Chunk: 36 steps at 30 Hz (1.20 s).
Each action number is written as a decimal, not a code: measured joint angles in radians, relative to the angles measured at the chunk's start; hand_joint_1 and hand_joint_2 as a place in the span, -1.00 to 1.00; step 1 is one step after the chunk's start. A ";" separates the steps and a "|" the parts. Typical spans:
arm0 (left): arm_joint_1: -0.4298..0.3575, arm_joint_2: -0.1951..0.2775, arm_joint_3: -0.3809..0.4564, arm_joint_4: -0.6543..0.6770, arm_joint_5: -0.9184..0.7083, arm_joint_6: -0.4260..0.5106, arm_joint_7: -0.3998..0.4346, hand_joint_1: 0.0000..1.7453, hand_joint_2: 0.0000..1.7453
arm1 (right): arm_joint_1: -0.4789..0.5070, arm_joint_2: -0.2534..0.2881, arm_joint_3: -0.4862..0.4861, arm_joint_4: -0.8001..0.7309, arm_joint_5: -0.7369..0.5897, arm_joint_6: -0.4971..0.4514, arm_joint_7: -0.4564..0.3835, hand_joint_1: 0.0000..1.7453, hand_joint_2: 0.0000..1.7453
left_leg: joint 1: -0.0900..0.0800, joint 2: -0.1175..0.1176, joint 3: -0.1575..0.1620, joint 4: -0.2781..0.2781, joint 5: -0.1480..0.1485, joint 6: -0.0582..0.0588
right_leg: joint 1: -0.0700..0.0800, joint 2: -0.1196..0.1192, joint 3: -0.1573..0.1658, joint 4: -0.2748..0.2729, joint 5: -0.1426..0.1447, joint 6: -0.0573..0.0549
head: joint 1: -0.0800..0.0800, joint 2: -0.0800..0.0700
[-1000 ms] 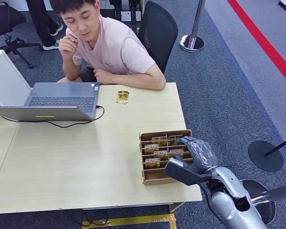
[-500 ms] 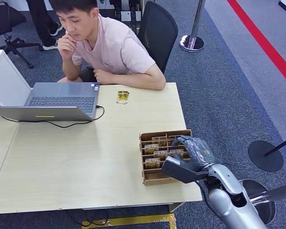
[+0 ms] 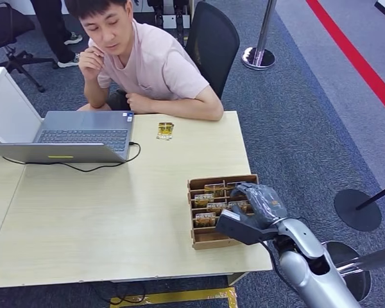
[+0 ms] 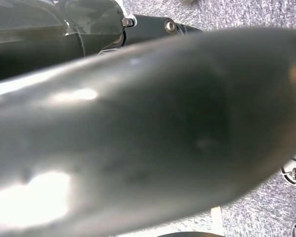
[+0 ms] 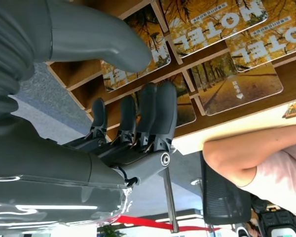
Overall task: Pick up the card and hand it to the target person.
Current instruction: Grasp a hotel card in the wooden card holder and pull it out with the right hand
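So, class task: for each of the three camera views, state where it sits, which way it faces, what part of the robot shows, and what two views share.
Head view: high on the body, facing forward and down at the table; right hand over the card box.
Left wrist view: at the left wrist, facing carpet; a blurred dark part of the robot up close.
Right wrist view: behind the right hand, facing the cards; turned upside down.
Shared: head and right wrist views both show the box, the cards and the seated person.

Brown slotted tray (image 3: 199, 239) under the grey right hand (image 3: 258, 204); autumn-yellow tree-print cards (image 5: 213, 17) lettered white; pale wood surface (image 3: 108, 218).
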 joint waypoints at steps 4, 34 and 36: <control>0.000 0.000 0.000 0.000 0.000 -0.011 -0.003 -1.00 -1.00 | -0.004 -0.005 0.009 0.002 -0.007 0.000 0.010 0.23 1.00 | 0.000 0.000 0.000 0.000 0.000 0.000 | 0.000 0.000 0.000 0.000 0.000 0.000 | 0.000 0.000; 0.000 0.000 0.001 0.000 0.014 -0.030 -0.053 -1.00 1.00 | -0.009 -0.018 0.022 0.012 -0.011 -0.002 0.018 0.16 1.00 | 0.000 0.000 0.000 0.000 0.000 0.000 | 0.000 0.000 0.000 0.000 0.000 0.000 | 0.000 0.000; 0.000 0.000 0.001 0.000 0.015 -0.030 -0.055 -1.00 1.00 | -0.009 -0.019 0.027 0.013 -0.011 -0.002 0.018 0.16 1.00 | 0.000 0.000 0.000 0.000 0.000 0.000 | 0.000 0.000 0.000 0.000 0.000 0.000 | 0.000 0.000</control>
